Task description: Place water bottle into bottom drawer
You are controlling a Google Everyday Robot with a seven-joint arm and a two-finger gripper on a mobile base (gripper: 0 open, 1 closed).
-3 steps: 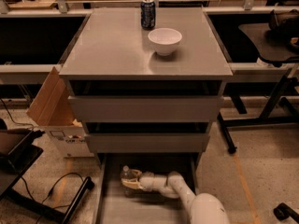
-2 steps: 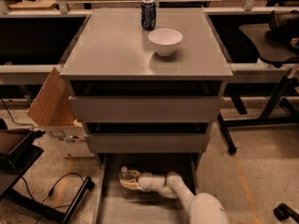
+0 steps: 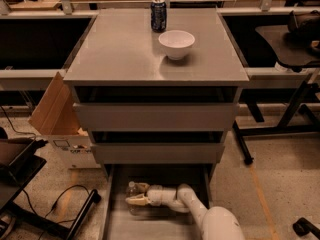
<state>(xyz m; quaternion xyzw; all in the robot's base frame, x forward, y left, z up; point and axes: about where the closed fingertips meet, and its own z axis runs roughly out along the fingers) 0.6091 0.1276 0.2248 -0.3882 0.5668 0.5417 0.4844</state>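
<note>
In the camera view, the pale two-finger gripper (image 3: 138,194) sat low inside the bottom drawer (image 3: 107,215), a long shallow grey metal tray with low side walls, pulled out beneath two flat-fronted drawers. Its fingers were opening around the small clear plastic water bottle (image 3: 131,190) near the tray's left wall, with bare tray floor open toward the front. On the smooth grey cabinet top (image 3: 120,49) a dark blue soda can (image 3: 158,15) stood near the back edge, just behind a round white bowl (image 3: 176,44).

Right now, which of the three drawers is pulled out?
The bottom drawer, the lowest; the middle and top show only flat fronts. The gripper is inside it, at the water bottle.
</note>
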